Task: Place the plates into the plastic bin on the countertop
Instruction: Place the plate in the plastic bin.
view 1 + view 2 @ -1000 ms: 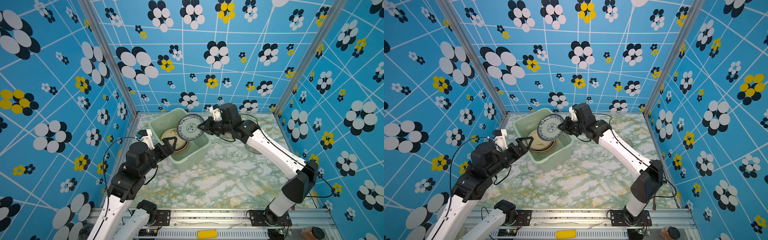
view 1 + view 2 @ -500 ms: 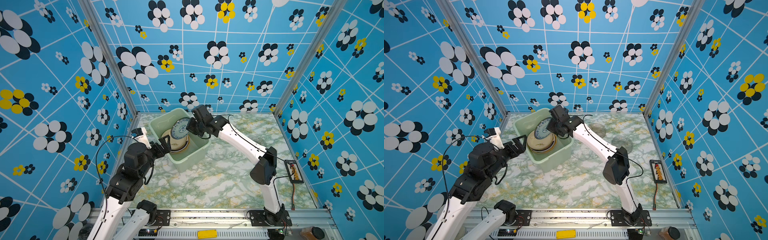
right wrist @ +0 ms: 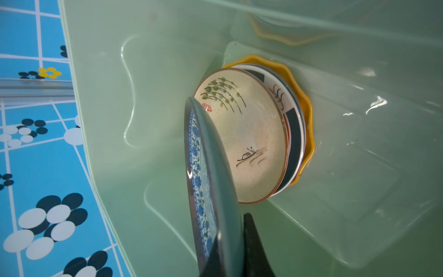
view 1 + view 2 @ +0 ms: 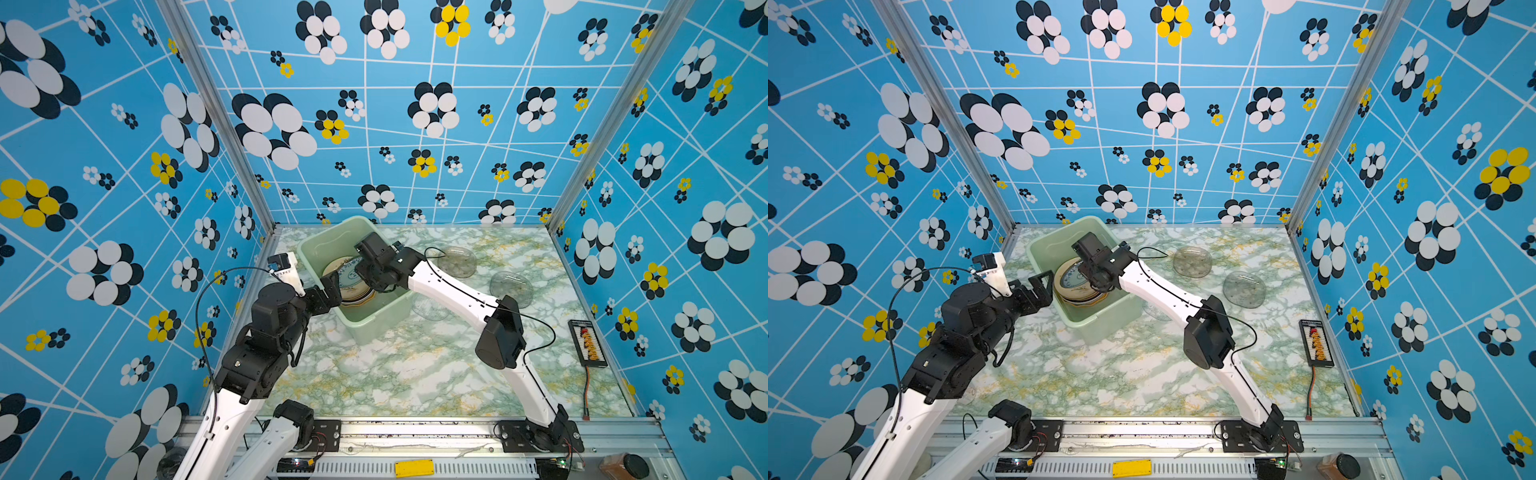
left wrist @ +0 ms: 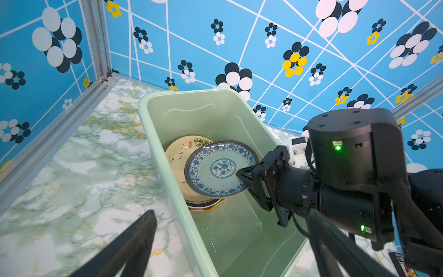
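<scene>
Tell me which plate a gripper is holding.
The blue-patterned plate: the right gripper pinches its rim, tilted above the cream plate in the plastic bin. The others lie free: stacked there, or the clear glass plates on the countertop.

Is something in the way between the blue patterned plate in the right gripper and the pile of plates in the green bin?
Nothing visible is. The right gripper holds the blue patterned plate tilted inside the plastic bin, directly over the cream plate, the top one lying there. No other object lies between them.
</scene>
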`<state>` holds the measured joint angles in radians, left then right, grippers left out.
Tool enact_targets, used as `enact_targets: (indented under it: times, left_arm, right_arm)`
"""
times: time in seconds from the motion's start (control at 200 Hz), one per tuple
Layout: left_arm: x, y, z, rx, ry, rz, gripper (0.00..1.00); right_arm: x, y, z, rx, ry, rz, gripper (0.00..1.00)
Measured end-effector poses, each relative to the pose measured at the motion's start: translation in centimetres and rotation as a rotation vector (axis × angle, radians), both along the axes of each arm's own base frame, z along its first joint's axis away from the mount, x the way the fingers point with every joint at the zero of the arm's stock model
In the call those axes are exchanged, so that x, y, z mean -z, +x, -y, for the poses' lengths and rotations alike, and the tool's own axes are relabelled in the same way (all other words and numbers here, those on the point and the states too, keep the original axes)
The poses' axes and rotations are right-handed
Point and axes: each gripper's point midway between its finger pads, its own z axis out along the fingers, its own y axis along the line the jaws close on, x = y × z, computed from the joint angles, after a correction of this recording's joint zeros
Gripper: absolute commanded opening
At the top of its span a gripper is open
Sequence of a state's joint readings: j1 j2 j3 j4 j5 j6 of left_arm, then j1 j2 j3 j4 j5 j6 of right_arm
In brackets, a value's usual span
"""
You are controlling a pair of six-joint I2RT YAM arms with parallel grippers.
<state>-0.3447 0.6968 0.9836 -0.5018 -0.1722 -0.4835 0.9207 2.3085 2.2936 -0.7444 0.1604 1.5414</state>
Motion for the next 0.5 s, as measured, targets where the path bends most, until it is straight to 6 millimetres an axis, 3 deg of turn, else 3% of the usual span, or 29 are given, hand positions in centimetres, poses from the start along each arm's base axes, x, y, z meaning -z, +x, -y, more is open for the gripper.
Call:
enact_targets:
  times: [0.175, 0.5]
  left_arm:
    - [-0.5, -0.4, -0.5, -0.013, 0.013, 0.022, 0.99]
    - [-0.5, -0.6, -1.1, -0.037, 0.042, 0.028, 0.99]
  right_arm:
    - [0.9, -0.1, -1.2, 0.114, 0.096, -0.055, 0.10]
    - [5.1, 0.3, -1.8, 0.236, 0.133, -0.147, 0.09]
